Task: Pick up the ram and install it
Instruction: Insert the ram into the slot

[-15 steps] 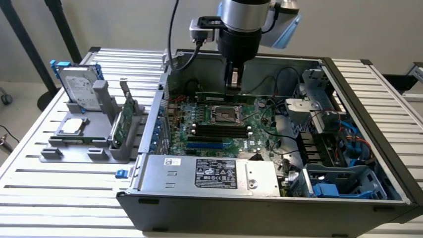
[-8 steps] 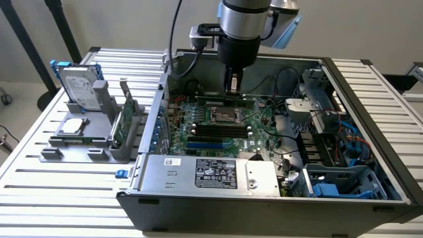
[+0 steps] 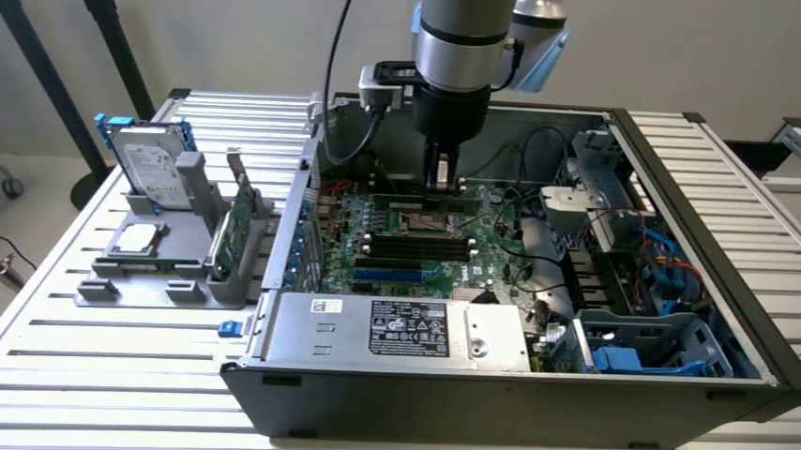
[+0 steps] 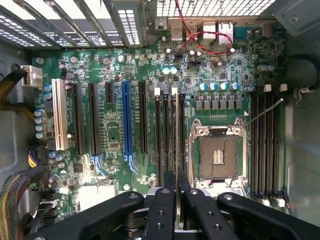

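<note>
My gripper hangs from the arm inside the open computer case, over the motherboard. It is shut on the ram, a thin dark-green stick held level just above the board. In the wrist view the ram shows edge-on as a narrow line running out from between the black fingers of the gripper. It lies along the black slots beside the CPU socket. Whether it touches a slot I cannot tell.
A grey tray at the exterior view's left holds a silver hard drive, a taller green card and a processor chip. The power supply, drive cage and loose cables crowd the case.
</note>
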Robot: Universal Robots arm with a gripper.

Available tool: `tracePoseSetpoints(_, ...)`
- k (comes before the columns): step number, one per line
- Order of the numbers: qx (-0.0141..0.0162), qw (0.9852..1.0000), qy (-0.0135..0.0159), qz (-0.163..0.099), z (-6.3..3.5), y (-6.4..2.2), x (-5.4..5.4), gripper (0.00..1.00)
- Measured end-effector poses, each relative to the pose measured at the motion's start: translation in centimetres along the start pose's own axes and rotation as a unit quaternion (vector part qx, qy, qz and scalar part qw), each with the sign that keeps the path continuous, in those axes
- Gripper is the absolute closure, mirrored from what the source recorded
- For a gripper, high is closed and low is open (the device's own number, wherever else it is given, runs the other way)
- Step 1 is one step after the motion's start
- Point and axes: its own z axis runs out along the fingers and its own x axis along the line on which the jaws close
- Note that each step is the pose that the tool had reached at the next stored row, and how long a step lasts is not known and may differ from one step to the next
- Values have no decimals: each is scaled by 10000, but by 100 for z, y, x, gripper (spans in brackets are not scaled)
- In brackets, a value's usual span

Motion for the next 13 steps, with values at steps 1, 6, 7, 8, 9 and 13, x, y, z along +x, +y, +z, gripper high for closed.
tracePoseSetpoints(1, -1, 10000, 0, -14, 18, 0, 6, 86)
tracePoseSetpoints(6, -3, 10000, 1, -69, 108, -3, 31, 86)
tracePoseSetpoints(7, -3, 10000, 1, -74, 125, -3, 35, 86)
tracePoseSetpoints(8, -3, 10000, 1, -78, 144, -4, 38, 86)
tracePoseSetpoints(9, -3, 10000, 1, -79, 162, -4, 41, 86)
tracePoseSetpoints(13, -4, 10000, 2, -81, 234, -5, 49, 86)
